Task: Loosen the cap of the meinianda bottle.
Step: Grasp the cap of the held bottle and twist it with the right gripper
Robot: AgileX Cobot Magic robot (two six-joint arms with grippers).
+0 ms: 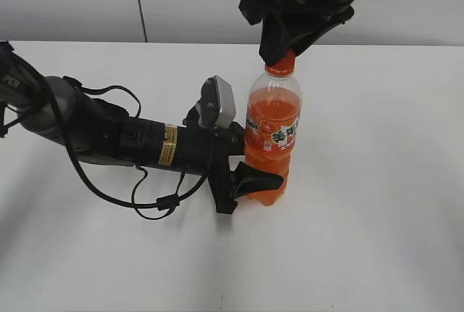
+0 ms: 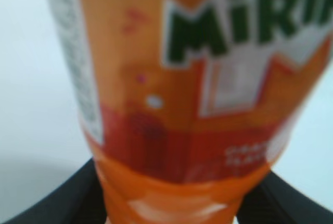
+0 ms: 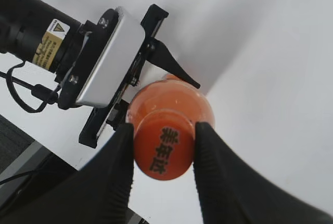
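Note:
The meinianda bottle (image 1: 272, 138) stands upright on the white table (image 1: 377, 203), full of orange drink, with a label band round its waist. My left gripper (image 1: 263, 173) reaches in from the left and is shut on the bottle's lower body; one black finger (image 1: 255, 179) curves across its front. In the left wrist view the bottle (image 2: 197, 78) fills the frame between the gripper's (image 2: 171, 206) dark fingers. My right gripper (image 1: 283, 52) comes down from above, shut on the orange cap (image 3: 164, 151), its two ribbed fingers (image 3: 117, 166) pressing on opposite sides. Black characters are printed on the cap's top.
The left arm (image 1: 109, 134) lies low across the table's left half, with a black cable loop (image 1: 156, 199) hanging from it. Its silver wrist camera box (image 3: 109, 57) sits close beside the bottle. A pale wall (image 1: 181, 0) rises behind the table.

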